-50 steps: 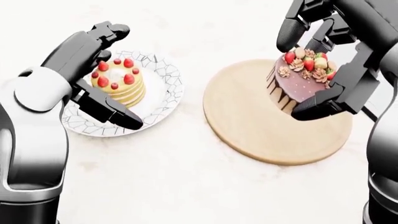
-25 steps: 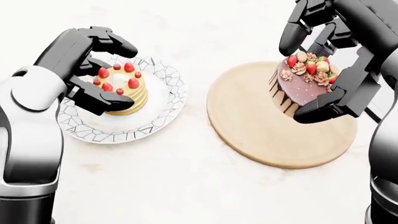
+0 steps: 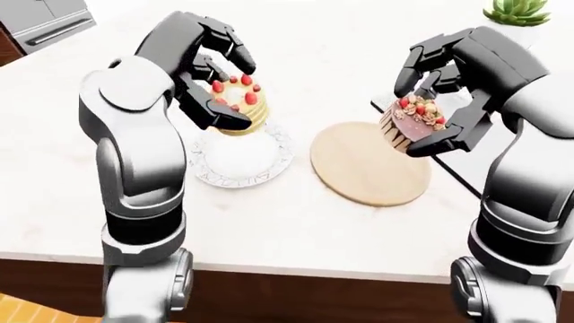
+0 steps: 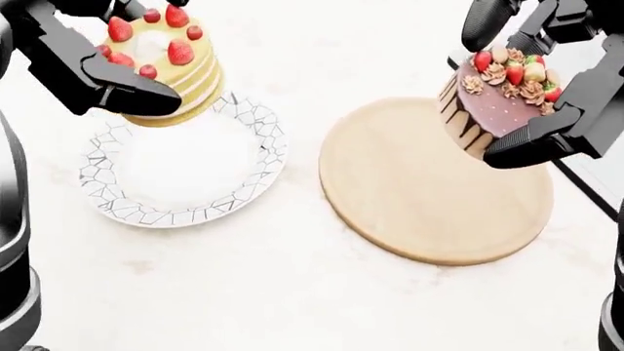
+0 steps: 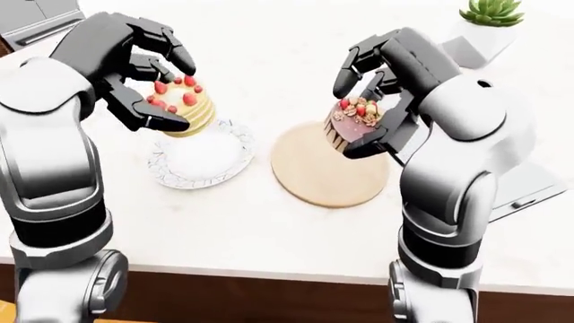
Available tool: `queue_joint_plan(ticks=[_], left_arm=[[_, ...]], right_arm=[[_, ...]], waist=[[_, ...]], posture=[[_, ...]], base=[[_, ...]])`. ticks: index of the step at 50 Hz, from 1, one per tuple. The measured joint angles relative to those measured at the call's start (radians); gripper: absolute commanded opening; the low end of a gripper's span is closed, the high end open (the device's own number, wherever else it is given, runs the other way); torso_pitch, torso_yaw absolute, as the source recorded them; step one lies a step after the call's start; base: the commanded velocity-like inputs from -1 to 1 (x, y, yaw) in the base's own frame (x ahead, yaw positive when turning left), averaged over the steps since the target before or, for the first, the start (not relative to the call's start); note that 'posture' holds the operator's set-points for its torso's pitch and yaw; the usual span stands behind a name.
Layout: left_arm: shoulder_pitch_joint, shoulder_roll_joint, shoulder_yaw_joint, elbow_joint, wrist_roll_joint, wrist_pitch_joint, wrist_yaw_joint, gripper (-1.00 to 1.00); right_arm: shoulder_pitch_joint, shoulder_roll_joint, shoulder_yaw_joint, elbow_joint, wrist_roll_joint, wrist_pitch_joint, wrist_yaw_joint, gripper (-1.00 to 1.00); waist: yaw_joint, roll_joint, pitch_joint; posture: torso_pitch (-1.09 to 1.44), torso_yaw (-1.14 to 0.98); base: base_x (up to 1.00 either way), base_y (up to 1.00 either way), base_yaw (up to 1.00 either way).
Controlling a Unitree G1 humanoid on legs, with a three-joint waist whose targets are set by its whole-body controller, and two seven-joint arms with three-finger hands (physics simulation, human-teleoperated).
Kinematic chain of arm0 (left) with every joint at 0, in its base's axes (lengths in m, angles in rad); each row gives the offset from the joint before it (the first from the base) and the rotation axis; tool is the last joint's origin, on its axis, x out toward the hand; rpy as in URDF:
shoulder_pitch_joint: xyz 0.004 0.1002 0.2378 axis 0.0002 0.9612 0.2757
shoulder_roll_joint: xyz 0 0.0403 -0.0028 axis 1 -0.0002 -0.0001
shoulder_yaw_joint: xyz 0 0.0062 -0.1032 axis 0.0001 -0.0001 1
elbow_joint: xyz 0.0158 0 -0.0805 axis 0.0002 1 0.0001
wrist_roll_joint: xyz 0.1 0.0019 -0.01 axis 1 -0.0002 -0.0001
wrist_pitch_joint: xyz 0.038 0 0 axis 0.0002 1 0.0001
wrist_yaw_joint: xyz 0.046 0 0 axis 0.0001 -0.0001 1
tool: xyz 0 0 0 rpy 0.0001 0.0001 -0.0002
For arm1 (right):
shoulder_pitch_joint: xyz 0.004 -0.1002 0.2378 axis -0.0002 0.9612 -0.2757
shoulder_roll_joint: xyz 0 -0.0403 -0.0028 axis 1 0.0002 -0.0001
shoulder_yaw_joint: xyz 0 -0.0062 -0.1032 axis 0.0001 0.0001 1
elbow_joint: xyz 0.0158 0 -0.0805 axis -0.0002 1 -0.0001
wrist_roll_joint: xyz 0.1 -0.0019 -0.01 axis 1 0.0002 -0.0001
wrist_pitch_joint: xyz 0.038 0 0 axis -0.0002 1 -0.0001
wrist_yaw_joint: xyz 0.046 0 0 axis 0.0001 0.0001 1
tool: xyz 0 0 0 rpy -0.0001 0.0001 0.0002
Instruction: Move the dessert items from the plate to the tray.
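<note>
White marbled counter with a dark wood face below its near edge; a potted succulent stands at top right of the left-eye view, and a grey appliance front shows at top left. Left hand, fingers clamped round the strawberry pancake stack, holds it clear above the bare patterned plate. Right hand, fingers closed on the tilted chocolate cake, holds it over the right part of the round wooden tray, not touching it. Step in hand, by judgement: carrying both desserts, neither yet set down. Next move calls for levelling the cake and lowering it onto the tray, then bringing the stack across to the tray's free left part.
</note>
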Motion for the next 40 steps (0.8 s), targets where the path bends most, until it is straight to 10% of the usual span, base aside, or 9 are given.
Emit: queue_joint_plan(ticks=[5, 15, 19, 23, 28, 30, 33, 36, 40], left_arm=[[-0.015, -0.010, -0.006, -0.015, 0.029, 0.025, -0.042, -1.00], [-0.003, -0.010, 0.011, -0.001, 0.058, 0.028, -0.065, -1.00], [-0.019, -0.006, 0.014, -0.001, 0.058, 0.023, -0.067, -1.00], [-0.012, -0.027, -0.027, 0.000, 0.039, 0.018, -0.084, -1.00], [-0.003, -0.027, -0.009, -0.004, 0.033, 0.010, -0.082, -1.00], [-0.004, -0.023, 0.006, -0.008, 0.040, 0.005, -0.069, -1.00], [-0.003, -0.022, 0.011, -0.020, 0.046, -0.006, -0.052, -1.00], [0.006, -0.024, 0.008, -0.027, 0.042, -0.008, -0.054, -1.00], [0.010, -0.034, 0.003, -0.013, 0.035, -0.014, -0.046, -1.00]], right_arm=[[-0.014, -0.003, 0.005, -0.008, 0.016, 0.011, 0.003, -0.98], [-0.016, -0.003, 0.021, -0.012, 0.023, 0.018, 0.008, -0.98], [-0.027, -0.007, 0.016, -0.009, 0.020, 0.022, 0.011, -0.98], [-0.004, -0.017, -0.011, 0.017, -0.005, 0.038, 0.008, -0.99], [-0.018, -0.007, -0.001, -0.007, -0.001, 0.022, -0.003, -0.99], [-0.022, -0.004, 0.005, -0.014, 0.010, 0.010, -0.004, -0.99], [-0.018, 0.000, -0.002, -0.013, 0.016, -0.001, -0.015, -0.98], [0.004, 0.003, 0.001, -0.002, 0.020, 0.003, -0.010, -0.98], [-0.003, 0.002, 0.001, 0.010, 0.027, -0.002, -0.021, -0.98]], waist=[[-0.008, 0.061, -0.018], [-0.032, 0.000, -0.003], [-0.048, -0.077, 0.000], [-0.068, -0.074, 0.006], [0.000, 0.007, 0.040], [-0.012, 0.014, 0.039], [-0.049, 0.091, 0.021], [-0.055, 0.069, 0.011], [-0.011, -0.020, 0.011]], posture=[[0.00, 0.00], [0.00, 0.00], [0.00, 0.00], [0.00, 0.00], [0.00, 0.00], [0.00, 0.00], [0.00, 0.00], [0.00, 0.00], [0.00, 0.00]], base=[[-0.27, -0.75, 0.00], [-0.59, -0.84, 0.00], [-0.73, -0.79, 0.00], [-0.54, -0.91, 0.00], [-0.11, -0.65, 0.00], [0.00, 0.00, 0.00], [0.00, 0.00, 0.00], [0.00, 0.00, 0.00], [0.00, 0.00, 0.00]])
